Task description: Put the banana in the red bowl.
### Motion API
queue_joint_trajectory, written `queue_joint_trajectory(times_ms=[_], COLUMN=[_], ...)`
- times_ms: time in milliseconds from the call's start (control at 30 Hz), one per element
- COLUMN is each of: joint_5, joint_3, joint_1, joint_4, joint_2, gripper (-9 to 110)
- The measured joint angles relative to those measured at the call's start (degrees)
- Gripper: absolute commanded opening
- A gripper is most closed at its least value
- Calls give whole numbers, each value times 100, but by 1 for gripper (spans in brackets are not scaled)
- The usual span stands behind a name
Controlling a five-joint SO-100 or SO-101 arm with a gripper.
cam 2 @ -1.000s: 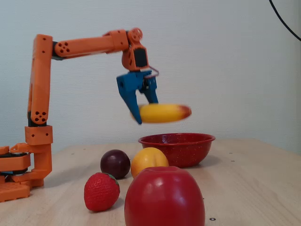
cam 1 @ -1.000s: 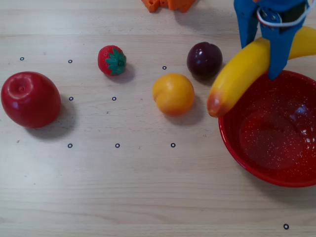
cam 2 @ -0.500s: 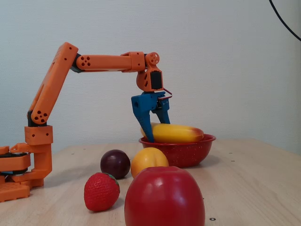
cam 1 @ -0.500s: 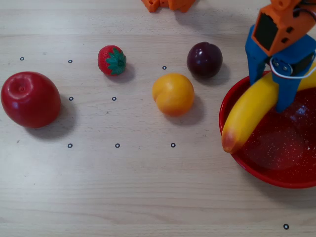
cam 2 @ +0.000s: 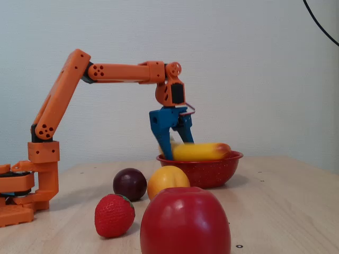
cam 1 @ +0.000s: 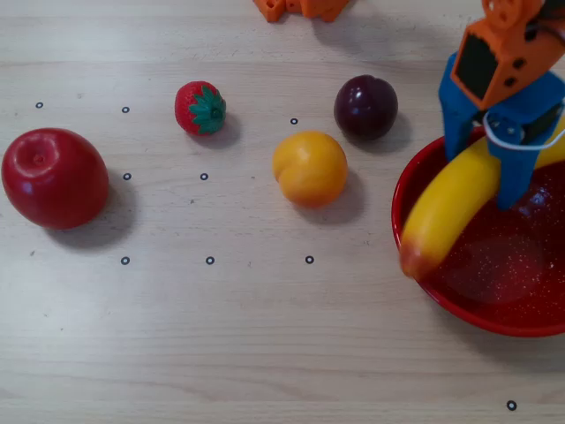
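Resting in your wide glossy red speckled bowl (cam 1: 494,305), the long curved glossy yellow toy banana (cam 1: 448,208) lies across its rim, reddish-orange end slightly blurred and poking out on the overhead view's left. Your blue hand (cam 1: 481,168) straddles the banana's middle, its grip unclear.

A pale wooden table (cam 1: 221,336) with fine lengthwise grain fills the overhead view, marked with small black ring dots (cam 1: 209,260) set in loose rows, one more near the bottom right corner. In the fixed view the same tabletop (cam 2: 280,211) runs back to a plain, off-white wall (cam 2: 254,63) with a faint texture. A thin black cable (cam 2: 319,22) curves down across the wall's top right corner. Light is soft and even, casting short, blurred shadows on the wood.
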Motion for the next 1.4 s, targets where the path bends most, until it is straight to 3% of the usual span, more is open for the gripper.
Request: queue_joint_trajectory(times_ms=[200,433,700,1200,1400], joint_5=[9,-105,-431,-571,-378], joint_3=[0,-70,79,5265,7383], joint_1=[-62,-598,-888,-2646,-2769], joint_4=[-62,220,378,-2285,-3032], joint_2=[97,1178,2338,6082,7893], gripper=[29,0,0,0,0])
